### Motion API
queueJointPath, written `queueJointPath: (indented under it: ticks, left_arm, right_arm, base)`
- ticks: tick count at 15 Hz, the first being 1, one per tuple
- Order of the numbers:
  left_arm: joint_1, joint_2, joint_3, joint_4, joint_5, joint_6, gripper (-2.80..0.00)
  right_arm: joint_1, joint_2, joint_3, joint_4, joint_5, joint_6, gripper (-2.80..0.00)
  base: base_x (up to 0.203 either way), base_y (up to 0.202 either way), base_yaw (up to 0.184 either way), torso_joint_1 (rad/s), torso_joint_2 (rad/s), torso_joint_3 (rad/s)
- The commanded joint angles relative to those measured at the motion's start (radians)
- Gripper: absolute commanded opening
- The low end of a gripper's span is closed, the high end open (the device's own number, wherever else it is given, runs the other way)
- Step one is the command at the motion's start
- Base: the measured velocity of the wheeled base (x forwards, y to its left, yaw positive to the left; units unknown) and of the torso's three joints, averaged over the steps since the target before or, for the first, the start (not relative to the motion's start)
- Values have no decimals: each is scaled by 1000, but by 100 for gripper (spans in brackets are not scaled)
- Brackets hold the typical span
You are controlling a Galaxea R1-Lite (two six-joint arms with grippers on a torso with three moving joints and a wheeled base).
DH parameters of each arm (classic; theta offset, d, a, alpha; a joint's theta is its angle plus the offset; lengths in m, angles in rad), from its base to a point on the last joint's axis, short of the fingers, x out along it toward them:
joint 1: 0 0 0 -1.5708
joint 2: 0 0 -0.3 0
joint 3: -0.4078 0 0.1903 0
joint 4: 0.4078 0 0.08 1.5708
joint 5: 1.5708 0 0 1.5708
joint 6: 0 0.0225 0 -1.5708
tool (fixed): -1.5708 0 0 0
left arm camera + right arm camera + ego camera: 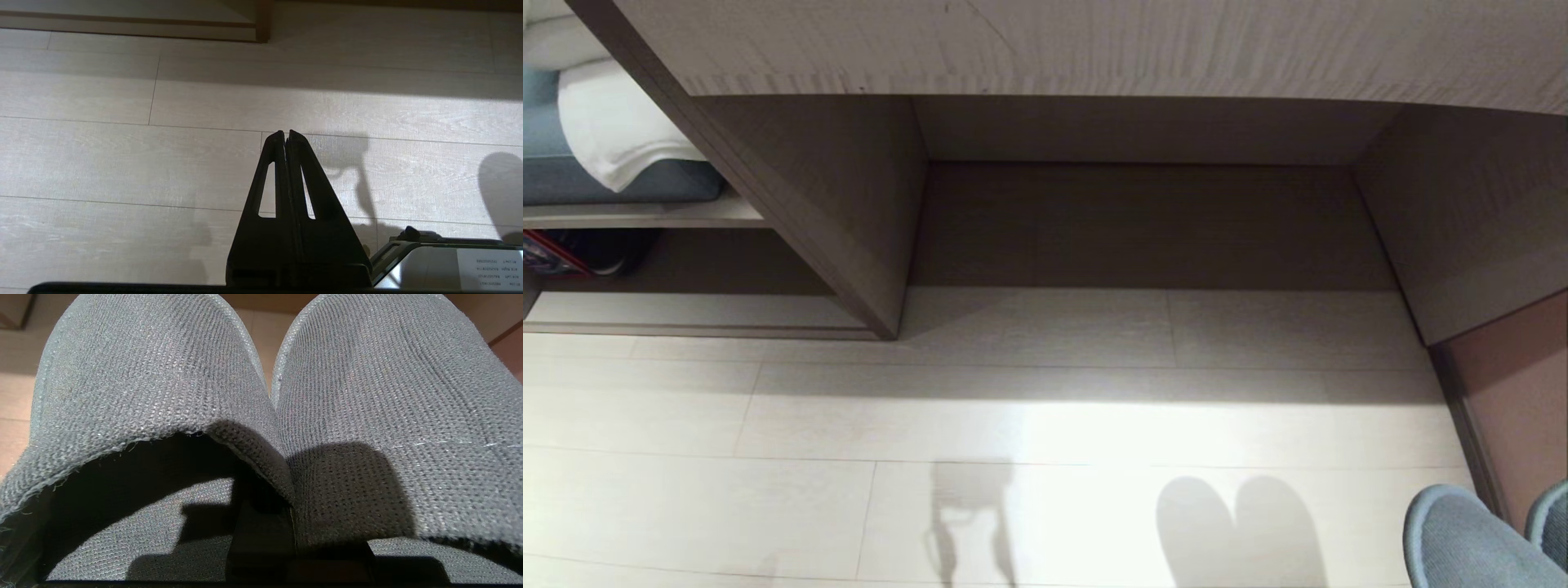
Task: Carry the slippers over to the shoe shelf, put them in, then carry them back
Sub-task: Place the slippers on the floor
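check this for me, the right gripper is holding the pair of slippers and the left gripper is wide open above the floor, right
Not quite. The right gripper does hold the slippers, pinched together, but the left gripper is shut, not open: the left wrist view shows its fingers pressed together above the floor.

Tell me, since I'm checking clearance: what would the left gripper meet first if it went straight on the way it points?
Probably the pale plank floor. The left gripper, shut and empty, points forward and down over it; nothing else shows in that line, though depth is unclear.
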Motion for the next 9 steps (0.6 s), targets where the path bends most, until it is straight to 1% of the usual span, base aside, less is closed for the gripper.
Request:
queueJointPath:
  ticks: [1, 9]
  left_arm:
    - [0, 1, 0, 1, 0, 0, -280]
    - [0, 1, -1, 5, 2, 0, -280]
  right_arm:
    - [0, 0, 2, 0, 1, 0, -280]
    - [0, -2, 2, 0, 1, 0, -280]
  base:
    - [0, 0, 0, 7, 5, -194]
    - [0, 0, 0, 2, 2, -197]
